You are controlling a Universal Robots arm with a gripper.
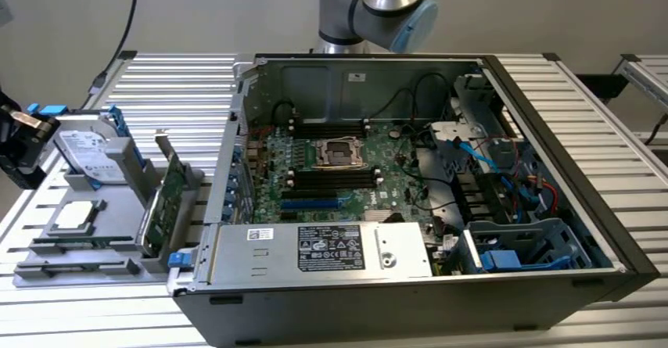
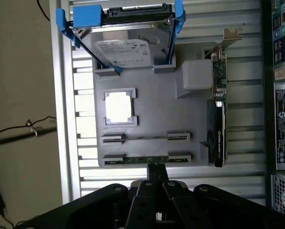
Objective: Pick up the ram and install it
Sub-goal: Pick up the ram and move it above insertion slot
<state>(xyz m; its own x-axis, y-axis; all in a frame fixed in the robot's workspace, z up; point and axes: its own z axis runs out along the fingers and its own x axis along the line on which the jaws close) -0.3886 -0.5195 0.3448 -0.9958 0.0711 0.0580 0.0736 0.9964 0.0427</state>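
We list: one bench (image 1: 167, 82) of ribbed silver slats, brightly lit; one plain pale wall (image 1: 230, 12) behind it; one black cable (image 1: 133, 8) hanging against that wall; a second slatted bench (image 1: 649, 78) at the exterior view's right; beige floor (image 2: 18, 71) beside the bench edge.

My arm (image 1: 381, 4) shows as a silver-grey tube with rounded joint housings capped in pale blue. On my wrist feed, the gripper (image 2: 157, 169) is matte black: angular link bars with round pivot pins, narrowing to slim flat tips.
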